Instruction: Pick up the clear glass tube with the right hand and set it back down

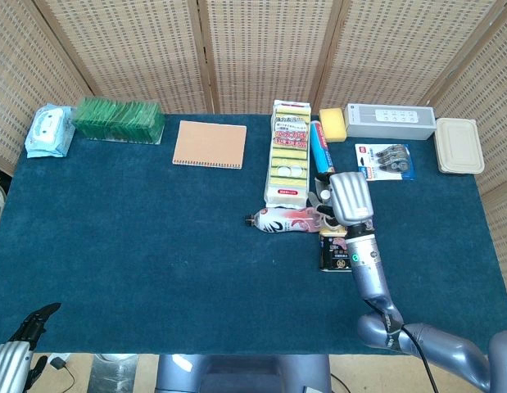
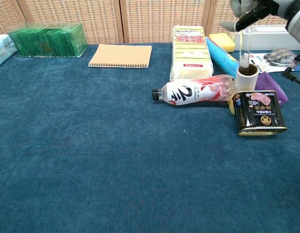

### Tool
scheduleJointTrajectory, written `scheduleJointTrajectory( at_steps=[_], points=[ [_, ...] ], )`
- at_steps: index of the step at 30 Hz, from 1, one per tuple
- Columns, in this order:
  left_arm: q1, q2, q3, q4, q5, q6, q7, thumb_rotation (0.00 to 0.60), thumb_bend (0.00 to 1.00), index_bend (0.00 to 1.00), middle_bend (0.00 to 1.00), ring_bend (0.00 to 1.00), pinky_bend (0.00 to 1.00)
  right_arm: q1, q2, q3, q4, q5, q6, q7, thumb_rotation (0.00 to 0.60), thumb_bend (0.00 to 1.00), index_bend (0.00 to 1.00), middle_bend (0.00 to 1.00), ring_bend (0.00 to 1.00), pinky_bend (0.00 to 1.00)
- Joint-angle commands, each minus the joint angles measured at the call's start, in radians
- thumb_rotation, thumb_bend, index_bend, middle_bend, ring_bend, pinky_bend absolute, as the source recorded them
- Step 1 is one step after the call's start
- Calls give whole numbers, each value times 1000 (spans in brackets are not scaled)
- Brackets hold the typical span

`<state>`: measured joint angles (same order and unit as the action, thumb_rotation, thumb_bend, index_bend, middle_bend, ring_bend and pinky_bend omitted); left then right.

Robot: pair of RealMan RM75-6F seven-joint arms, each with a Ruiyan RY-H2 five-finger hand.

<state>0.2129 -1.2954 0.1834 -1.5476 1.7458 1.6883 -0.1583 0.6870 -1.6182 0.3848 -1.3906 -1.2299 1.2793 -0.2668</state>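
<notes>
Blue carpeted surface (image 2: 91,160) before wicker screens.
Right robot hand (image 2: 259,7) grips the clear glass tube (image 2: 245,46) upright, its lower end in the cardboard roll (image 2: 246,77) below; left robot hand (image 1: 28,326) open.

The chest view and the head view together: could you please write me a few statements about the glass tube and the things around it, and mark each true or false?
1. The right hand holds the clear glass tube upright above the paper roll. True.
2. The plastic bottle stands upright. False: it lies on its side, cap pointing toward the robot's left.
3. The black tin sits just in front of the paper roll. True.
4. The spiral notebook lies open. False: it lies closed, showing its tan cover.
5. The left hand rests on the green box. False: it is at the near table edge, holding nothing.
</notes>
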Motion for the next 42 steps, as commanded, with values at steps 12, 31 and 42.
scheduleJointTrajectory(
  at_steps=[12, 31, 42],
  points=[
    [1, 0, 0, 2, 1, 3, -4, 600, 201, 113, 172, 157, 339, -2, 54, 19, -75, 0, 29, -27, 600, 352, 787, 887, 1000, 1000],
    [0, 2, 3, -4, 10, 6, 1, 600, 201, 114, 171, 157, 340, -5, 116, 38, -142, 25, 43, -59, 600, 352, 789, 888, 1000, 1000],
    [2, 3, 3, -5, 13, 12, 3, 600, 200, 114, 171, 157, 340, -6, 145, 40, -169, 33, 50, -75, 600, 352, 790, 887, 1000, 1000]
  ],
)
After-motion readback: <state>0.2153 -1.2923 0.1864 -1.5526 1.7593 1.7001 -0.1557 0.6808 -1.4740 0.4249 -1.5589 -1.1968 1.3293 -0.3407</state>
